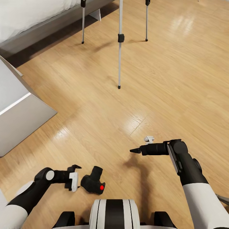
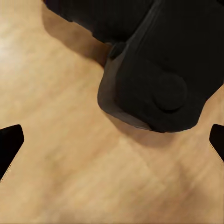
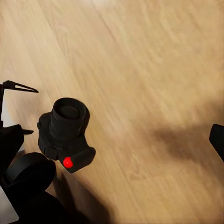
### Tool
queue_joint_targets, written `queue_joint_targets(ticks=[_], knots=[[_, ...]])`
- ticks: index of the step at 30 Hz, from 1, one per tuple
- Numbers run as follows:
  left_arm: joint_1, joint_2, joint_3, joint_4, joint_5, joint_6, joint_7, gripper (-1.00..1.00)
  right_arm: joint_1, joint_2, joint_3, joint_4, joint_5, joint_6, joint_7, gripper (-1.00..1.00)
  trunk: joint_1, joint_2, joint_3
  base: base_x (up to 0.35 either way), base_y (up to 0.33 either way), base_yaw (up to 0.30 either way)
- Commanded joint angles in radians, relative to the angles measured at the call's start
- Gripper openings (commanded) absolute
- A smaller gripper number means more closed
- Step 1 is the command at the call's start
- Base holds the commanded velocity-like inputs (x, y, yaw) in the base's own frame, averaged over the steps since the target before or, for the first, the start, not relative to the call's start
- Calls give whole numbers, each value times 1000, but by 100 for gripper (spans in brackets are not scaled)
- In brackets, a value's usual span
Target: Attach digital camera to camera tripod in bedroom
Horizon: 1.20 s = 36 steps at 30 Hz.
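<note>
The digital camera [image 1: 93, 183] lies on the wood floor just ahead of my base, black, with its red dot facing me and its lens tilted up. My left gripper [image 1: 75, 177] is open right beside the camera's left side, not touching it. In the left wrist view the camera body [image 2: 154, 84] sits just beyond the spread fingertips [image 2: 10, 144]. My right gripper [image 1: 135, 150] hovers open above the floor to the camera's right; its wrist view looks down on the camera [image 3: 65, 133]. The camera tripod [image 1: 120, 47] shows three silver legs standing further ahead; its head is out of view.
A low grey bed [image 1: 38, 28] with white bedding runs along the far left. A grey-white slanted block [image 1: 19, 117] stands at the left. Open wood floor lies between me and the tripod. My base [image 1: 114, 213] is at the near edge.
</note>
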Motion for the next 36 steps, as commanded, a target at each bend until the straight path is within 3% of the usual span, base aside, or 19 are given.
queue_joint_targets(ticks=[1, 2, 11, 12, 17, 36], knots=[[-6, -5, -2, 5, -13, -7, -6, 100, -1, 0, -1, -1, 11, 4, 10, 100, 0, 0, -1, 0, 0, 0], [-43, -25, -2, 68, -219, -7, -200, 100, -1, 0, -1, -1, 11, 4, 10, 100, 0, 0, -1, 0, 0, 0], [-44, -28, -2, 88, -220, -6, -196, 100, -1, 0, 0, -1, 12, 4, 10, 100, 0, 0, -1, 0, 0, 0], [-44, -28, -2, 101, -221, -6, -163, 100, -1, 0, 0, -1, 12, 4, 10, 100, 0, 0, -1, 0, 0, 0], [-58, -28, -2, 153, -229, -9, -121, 100, -1, 0, 0, -1, 13, 4, 10, 100, 0, 0, -1, 0, 0, 0], [-67, -21, -2, 165, -232, -22, -114, 100, -1, 0, 0, -1, 13, 4, 7, 100, 0, 0, -1, 0, 0, 0]])
